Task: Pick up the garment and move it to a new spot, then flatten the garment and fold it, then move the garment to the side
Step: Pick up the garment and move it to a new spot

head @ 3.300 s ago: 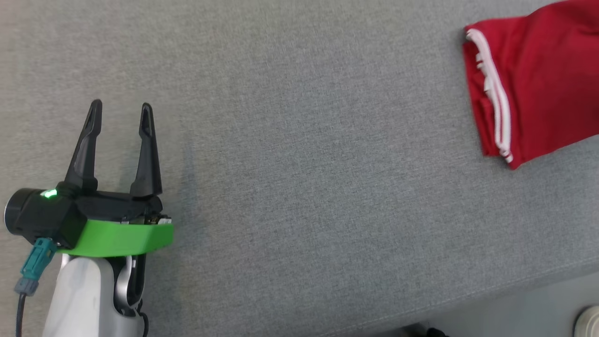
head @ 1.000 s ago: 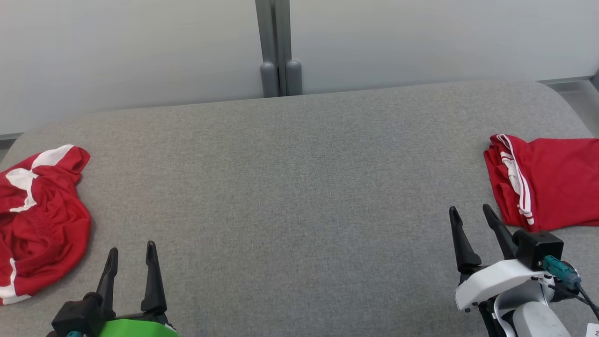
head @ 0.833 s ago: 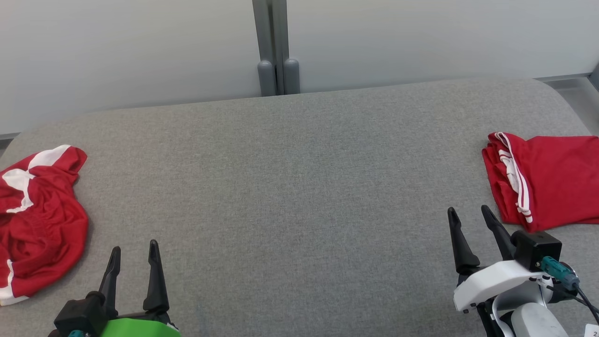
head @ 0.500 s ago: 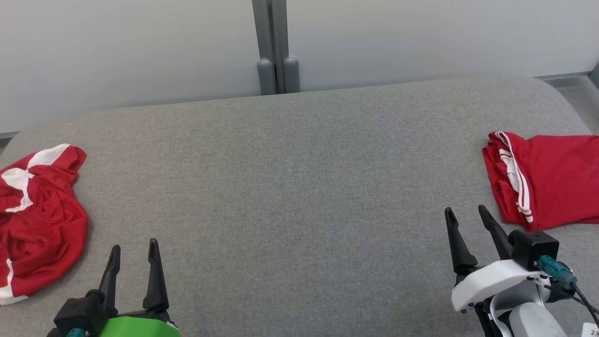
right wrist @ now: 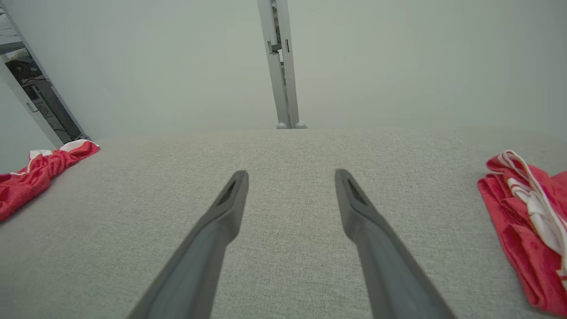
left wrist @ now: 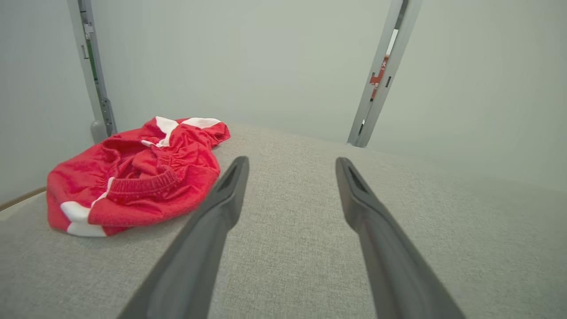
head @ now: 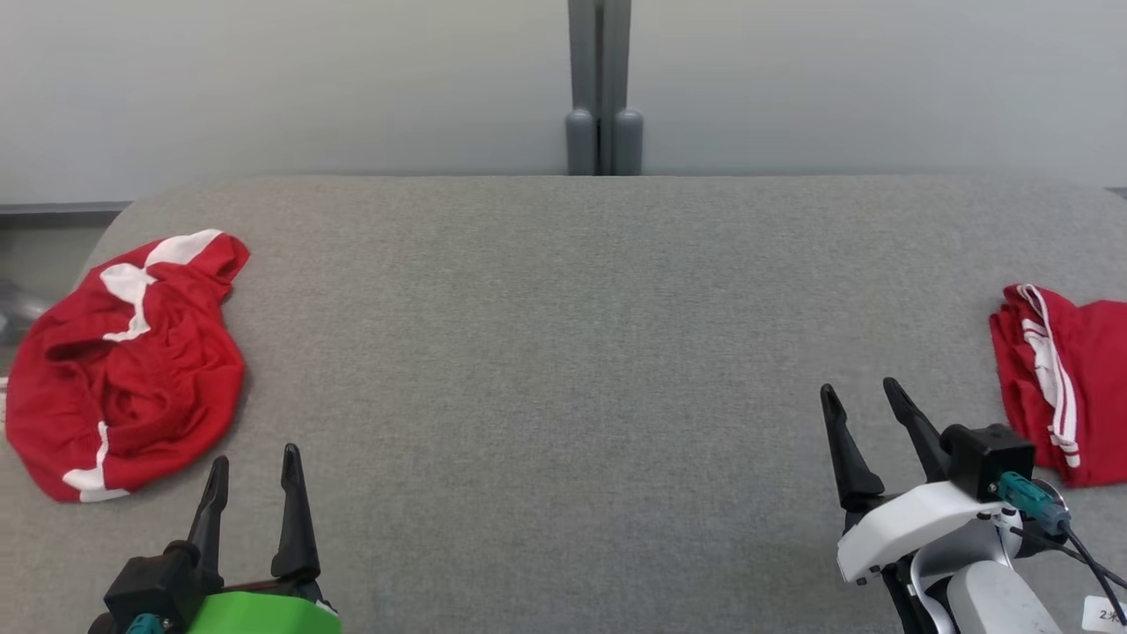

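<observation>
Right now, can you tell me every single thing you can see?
crumpled garment: one, red with white patches, left end of the table
folded garment: one, red with white stripes, right end of the table
table: one, grey fabric top, under both garments
post: one, grey, upright behind the middle of the table
wall: one, pale grey, behind the table
left claw: one, black fingers on a green mount, open and empty, near edge beside the crumpled garment
right claw: one, black fingers on a white mount, open and empty, near edge beside the folded garment
</observation>
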### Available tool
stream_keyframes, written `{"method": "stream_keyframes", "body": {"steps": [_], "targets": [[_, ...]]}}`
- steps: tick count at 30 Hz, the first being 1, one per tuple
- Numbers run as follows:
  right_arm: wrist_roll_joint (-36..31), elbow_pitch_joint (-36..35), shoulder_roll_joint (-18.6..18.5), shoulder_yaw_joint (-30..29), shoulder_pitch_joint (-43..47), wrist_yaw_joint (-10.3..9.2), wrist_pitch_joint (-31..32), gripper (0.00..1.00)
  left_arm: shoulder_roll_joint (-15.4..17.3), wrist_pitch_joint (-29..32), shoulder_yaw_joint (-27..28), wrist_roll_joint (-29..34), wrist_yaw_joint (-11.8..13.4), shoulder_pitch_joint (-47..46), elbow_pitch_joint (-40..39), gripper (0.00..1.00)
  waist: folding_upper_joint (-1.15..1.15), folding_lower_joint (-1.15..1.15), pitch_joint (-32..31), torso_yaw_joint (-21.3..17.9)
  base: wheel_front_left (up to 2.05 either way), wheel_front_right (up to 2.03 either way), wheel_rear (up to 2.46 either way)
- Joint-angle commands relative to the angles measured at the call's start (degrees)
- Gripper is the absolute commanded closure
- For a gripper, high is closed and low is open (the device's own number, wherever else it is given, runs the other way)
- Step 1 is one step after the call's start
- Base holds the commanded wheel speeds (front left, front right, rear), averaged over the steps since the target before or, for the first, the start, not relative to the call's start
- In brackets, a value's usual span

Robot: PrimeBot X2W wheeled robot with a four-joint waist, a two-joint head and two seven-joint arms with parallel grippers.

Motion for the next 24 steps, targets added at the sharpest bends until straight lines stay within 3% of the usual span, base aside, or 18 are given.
{"method": "stream_keyframes", "body": {"steps": [1, 14, 24], "targets": [[0.1, -0.2, 0.0, 0.1, -0.3, -0.08, 0.2, 0.00, 0.1, 0.0, 0.3, 0.8, 0.1, -0.4, 0.0, 0.00, 0.00, 0.00, -0.3, 4.9, 0.00, 0.00, 0.00], [0.5, 0.9, 0.6, 1.7, 0.1, -0.08, 0.0, 0.00, 0.1, 0.0, 4.0, 1.5, -0.4, 1.9, -0.4, 0.00, 0.00, 0.00, -0.4, 18.9, 0.00, 0.00, 0.00], [0.9, 2.0, 1.1, 2.8, -0.7, -0.08, -0.6, 0.00, 0.1, 0.0, 5.3, 1.2, -0.4, 3.1, -0.7, 0.00, 0.00, 0.00, -0.3, 23.1, 0.00, 0.00, 0.00]]}}
